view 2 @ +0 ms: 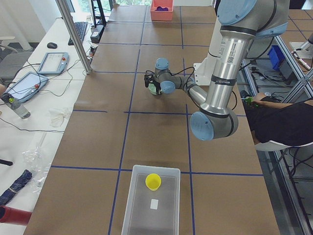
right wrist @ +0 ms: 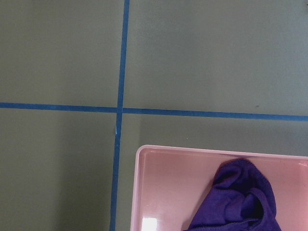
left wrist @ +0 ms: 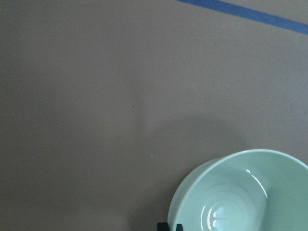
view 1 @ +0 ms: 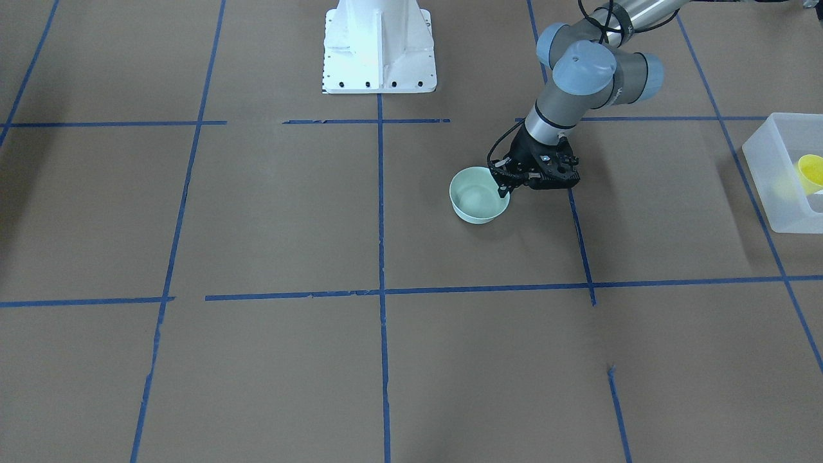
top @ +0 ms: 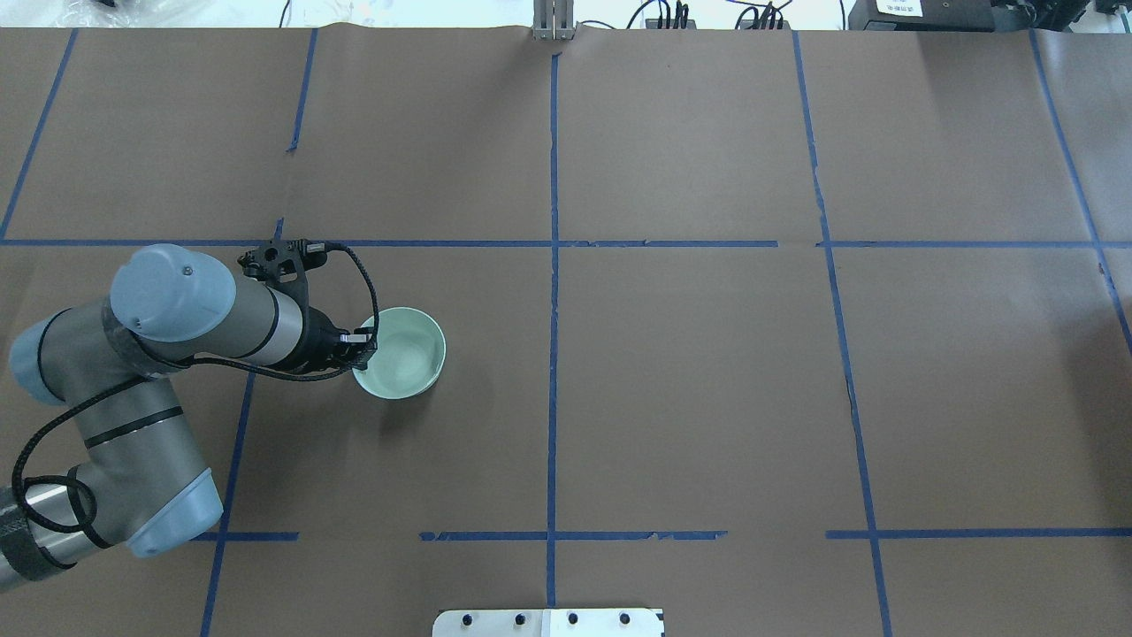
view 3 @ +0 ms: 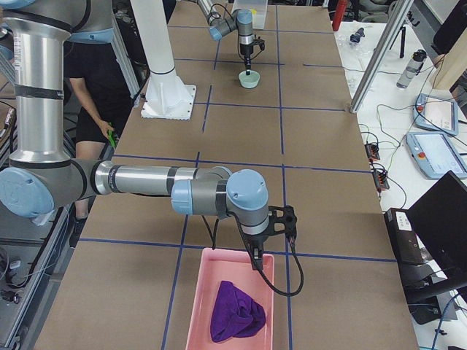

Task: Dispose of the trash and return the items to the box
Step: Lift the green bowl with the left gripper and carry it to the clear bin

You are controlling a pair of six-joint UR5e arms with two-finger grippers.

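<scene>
Your left hand is down at the edge of the green bowl, on the side nearest its arm. The left wrist view shows a dark tip on each side of the rim. The fingers are pinched on the rim.

The yellow cup already lies inside the box. The box sits well apart from the bowl, at the end of the tabletop on the robot's left. So the bowl looks like the next thing to go in.

To do this step well, keep one finger inside the bowl and one outside, with the rim between them. Now that it is held, lift it a little and see that it hangs steady. A bowl held by one edge will want to tip, so carry it gently and set it beside the cup, not on top.

Your right hand hangs over the edge of the pink tray that holds the purple cloth. It shows only in a side view, so I cannot tell if it is apart or together.
</scene>
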